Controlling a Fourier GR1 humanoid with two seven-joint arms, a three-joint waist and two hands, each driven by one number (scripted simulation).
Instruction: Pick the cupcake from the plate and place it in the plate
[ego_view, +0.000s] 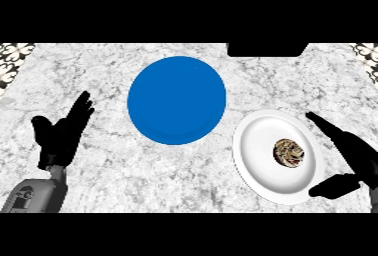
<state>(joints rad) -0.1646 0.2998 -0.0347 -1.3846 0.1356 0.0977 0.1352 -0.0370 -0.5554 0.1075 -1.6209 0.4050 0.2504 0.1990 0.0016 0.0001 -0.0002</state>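
Observation:
A small brown cupcake (289, 152) sits on a white plate (258, 150) at the right of the marble counter. A blue plate (177, 100) with nothing on it lies at the centre, farther back. My right hand (354, 155) is open just right of the white plate, its fingers stretched past the rim's far side and its thumb near the rim's front; it is not touching the cupcake. My left hand (63, 132) rests open at the left, fingers up, well left of the blue plate.
A black object (266, 49) sits at the counter's back edge, right of centre. Patterned tiles (15, 57) show at the back corners. Bare marble (148, 170) lies in front of the blue plate.

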